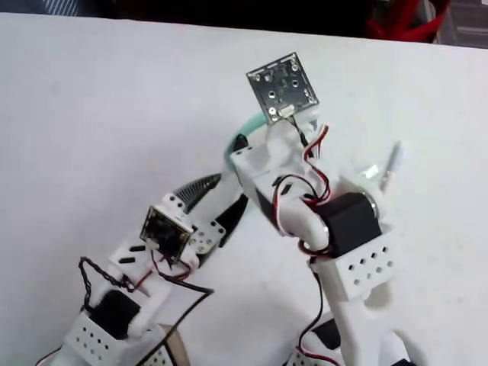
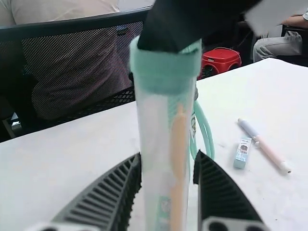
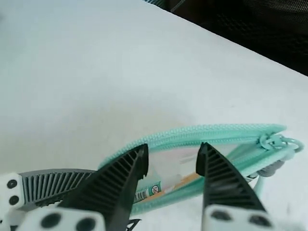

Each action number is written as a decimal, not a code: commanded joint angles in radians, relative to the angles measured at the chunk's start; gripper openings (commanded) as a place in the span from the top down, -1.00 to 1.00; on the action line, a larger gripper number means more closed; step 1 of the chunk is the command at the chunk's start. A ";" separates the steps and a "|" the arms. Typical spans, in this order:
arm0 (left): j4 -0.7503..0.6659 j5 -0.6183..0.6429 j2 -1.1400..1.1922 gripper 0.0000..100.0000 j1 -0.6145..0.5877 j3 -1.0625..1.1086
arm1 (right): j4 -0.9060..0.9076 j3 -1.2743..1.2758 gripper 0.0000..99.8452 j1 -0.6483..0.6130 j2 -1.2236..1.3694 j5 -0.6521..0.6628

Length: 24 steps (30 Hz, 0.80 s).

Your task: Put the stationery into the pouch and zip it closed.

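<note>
Pouch [image 2: 161,125] sits pinched in the left claw [image 2: 168,159], with one ribbed finger [image 2: 113,192] pressed on each side. Its long way points straight out from this claw. It is see-through with green edges. An orange pencil [image 2: 178,159] lies inside and points the same way. The far green end goes under the black tip of the other arm. A green loop [image 2: 206,130] hangs by the pouch, just past the fingers. Farther out on the white desk [image 2: 72,144], off to one side of the pouch, lie a small eraser [image 2: 242,153] and a pen [image 2: 265,148]. They are near each other and apart from the pouch.

The right claw [image 3: 172,148] is spread, and the pouch shows in the gap between its two fingers. I cannot tell if they touch it. From this claw the pouch lies sideways, its long way running across the claw's front. The zip runs along its far edge. The zip pull [image 3: 272,142] sits at one end, out past one finger.

In the high view the two claws meet over the middle of the desk. A bit of green pouch curves out beside the right arm.
</note>
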 commanded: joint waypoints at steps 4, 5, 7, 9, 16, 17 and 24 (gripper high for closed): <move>-0.012 0.003 -0.012 0.67 0.022 -0.055 | 0.015 0.009 0.67 -0.084 0.022 0.084; -0.012 0.003 -0.012 0.71 0.022 -0.055 | 0.015 0.009 0.67 -0.084 0.022 0.084; -0.009 0.002 -0.012 0.79 0.022 -0.052 | 0.015 0.009 0.67 -0.084 0.022 0.084; -0.003 0.002 -0.013 0.86 0.027 -0.044 | 0.016 0.009 0.67 -0.085 0.022 0.086; -0.003 0.002 -0.013 0.91 0.025 -0.041 | 0.028 -0.008 0.64 -0.082 0.008 0.094; -0.003 0.002 -0.013 0.91 0.024 -0.040 | 0.051 -0.035 0.60 -0.085 0.002 0.121; 0.003 0.002 -0.013 0.92 0.022 -0.040 | 0.205 -0.313 0.35 -0.082 -0.027 0.167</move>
